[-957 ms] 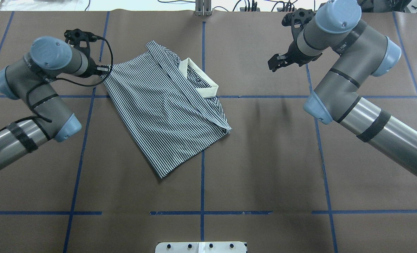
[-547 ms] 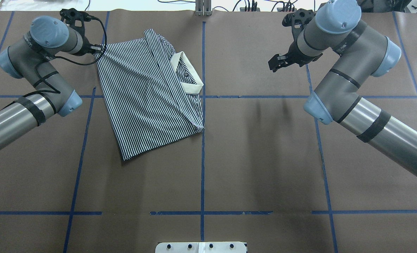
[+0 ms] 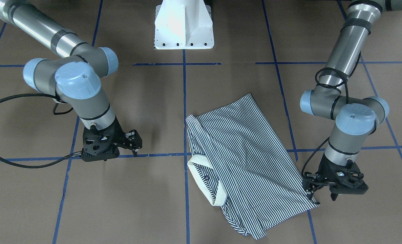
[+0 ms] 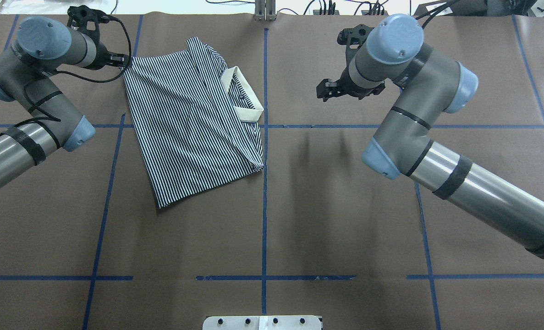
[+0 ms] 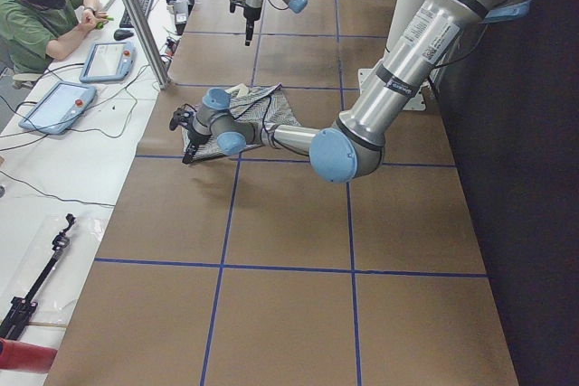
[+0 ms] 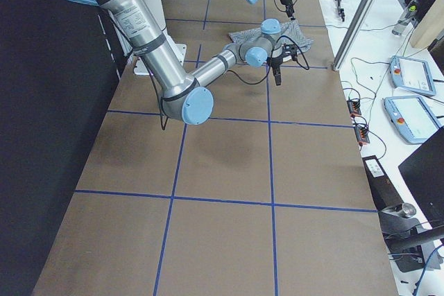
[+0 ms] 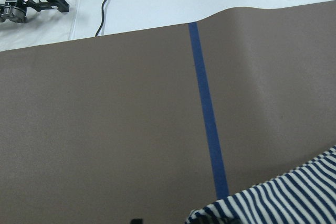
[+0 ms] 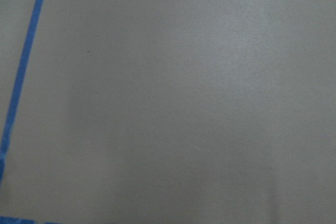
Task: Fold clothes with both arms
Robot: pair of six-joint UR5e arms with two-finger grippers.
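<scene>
My left gripper (image 3: pixel 312 194) has just released the far-left corner of the polo shirt (image 4: pixel 194 123), now dragged squarer to the blue tape lines (image 4: pixel 264 192). My right gripper (image 4: pixel 329 90), jaws apart and empty, has moved closer for the next fold.

You see the polo shirt (image 4: pixel 194 123) as soft woven or knit cloth, matt, with fine navy-and-white stripes and a plain cream collar (image 4: pixel 246 98) of slightly stiffer-looking fabric. The table (image 4: pixel 336 220) is covered in a matt brown sheet, paper-like, faintly grainy in your wrist views, marked with smooth blue tape lines (image 4: pixel 264 206). The left arm (image 4: pixel 10 151) and right arm (image 4: pixel 491 201) show brushed silver metal tubes with a soft sheen, grey matt housings and smooth light blue plastic caps. The left gripper (image 3: pixel 317 189) and right gripper (image 3: pixel 133 142) look like matt black plastic. The pedestal base (image 3: pixel 183 25) is glossy white.
</scene>
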